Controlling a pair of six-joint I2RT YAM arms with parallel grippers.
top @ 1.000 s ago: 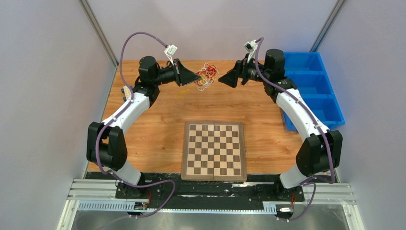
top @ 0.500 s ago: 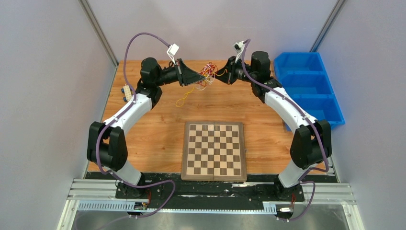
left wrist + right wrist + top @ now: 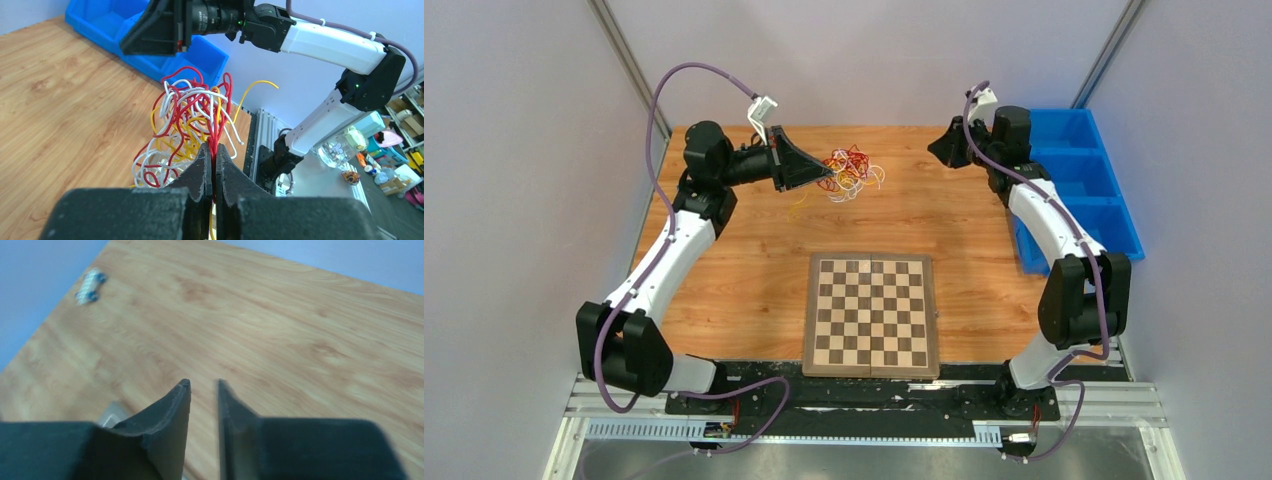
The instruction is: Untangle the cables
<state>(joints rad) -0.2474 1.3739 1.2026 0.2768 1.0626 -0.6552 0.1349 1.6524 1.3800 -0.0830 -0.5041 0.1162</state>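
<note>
Because the cables (image 3: pixel 192 120) look light, limp and snag-prone, grip single strands. Left gripper (image 3: pixel 214 156) pinches red strands of the tangle, near the table's (image 3: pixel 754 260) far edge. Right gripper (image 3: pixel 202 386) is barely parted and empty; best hold looks like the free yellow end.

Items you cannot read: a small white-and-blue object (image 3: pixel 91 286), blurred beyond naming; a pale shape (image 3: pixel 112 416) half hidden behind the right gripper's (image 3: pixel 204 384) finger; the cables' (image 3: pixel 192 117) lower ends, lost between the left gripper's (image 3: pixel 213 148) closed fingers.
</note>
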